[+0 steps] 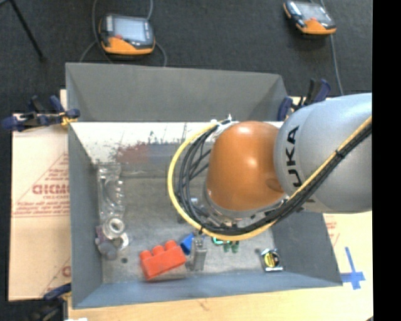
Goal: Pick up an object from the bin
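One arm reaches in from the right, its orange cover over the middle of the bin (81, 207). The gripper (199, 253) sits low by the near wall, just right of a red block (161, 261) and right beside a small blue piece (187, 243). Whether it is released or clenched I cannot tell. Green bits (229, 246) and a yellow-black tape measure (270, 259) lie to its right. A clear bottle (111, 191) lies at the left.

My bin (172, 94) sits on light brown cardboard. Beyond its far wall lie an orange-and-black device (126, 32) and, further right, a second device (309, 15).
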Controlling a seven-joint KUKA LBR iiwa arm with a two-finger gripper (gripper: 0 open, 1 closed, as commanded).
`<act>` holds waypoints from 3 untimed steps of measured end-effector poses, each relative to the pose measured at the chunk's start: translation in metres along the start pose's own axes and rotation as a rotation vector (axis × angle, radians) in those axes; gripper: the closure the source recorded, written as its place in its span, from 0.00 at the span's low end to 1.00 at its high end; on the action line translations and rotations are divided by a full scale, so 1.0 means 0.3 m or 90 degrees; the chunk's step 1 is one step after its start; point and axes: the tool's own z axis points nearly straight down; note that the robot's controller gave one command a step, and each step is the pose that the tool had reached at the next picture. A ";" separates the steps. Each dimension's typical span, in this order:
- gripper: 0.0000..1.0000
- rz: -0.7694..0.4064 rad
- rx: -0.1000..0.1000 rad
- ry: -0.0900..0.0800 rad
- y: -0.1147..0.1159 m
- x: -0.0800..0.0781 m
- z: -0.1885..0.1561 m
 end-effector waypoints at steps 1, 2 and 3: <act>0.00 -0.080 0.001 -0.004 0.060 -0.043 0.415; 1.00 -0.077 -0.001 -0.007 0.061 -0.047 0.404; 1.00 -0.102 0.001 -0.010 -0.051 -0.034 -0.044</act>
